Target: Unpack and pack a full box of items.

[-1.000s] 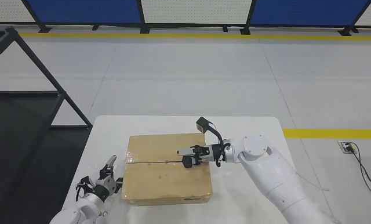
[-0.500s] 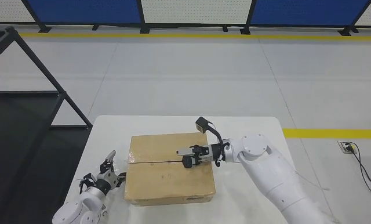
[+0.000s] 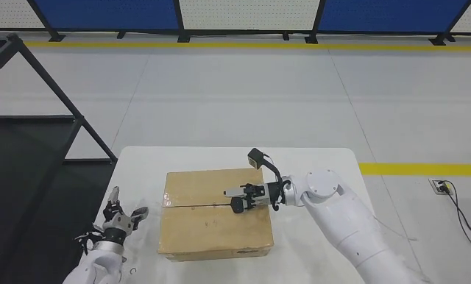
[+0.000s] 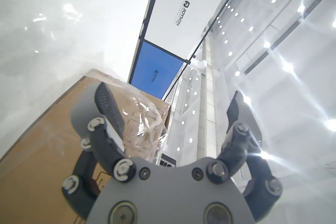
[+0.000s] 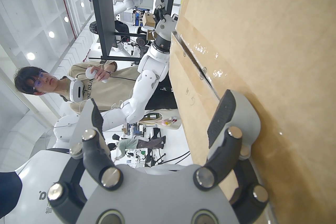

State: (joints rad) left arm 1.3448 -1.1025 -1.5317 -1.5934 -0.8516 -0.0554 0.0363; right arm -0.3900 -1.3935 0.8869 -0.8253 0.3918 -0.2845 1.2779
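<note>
A closed cardboard box sits mid-table, with a taped seam running across its top. My right gripper hovers over the seam near the box's right side. It is open, and one finger lies close against the box top. My left gripper is open above the table, a short way off the box's left side. Its wrist view shows the box wall with crumpled clear tape beside one finger. Nothing is between the fingers of the left gripper.
The white table has bare room behind and to the right of the box. A black metal frame stands off the table's left edge. The table runs on in front of the box.
My left gripper has drawn back leftward from the box's left side and turned. The box shifted slightly to the right. The right gripper has stayed put.
</note>
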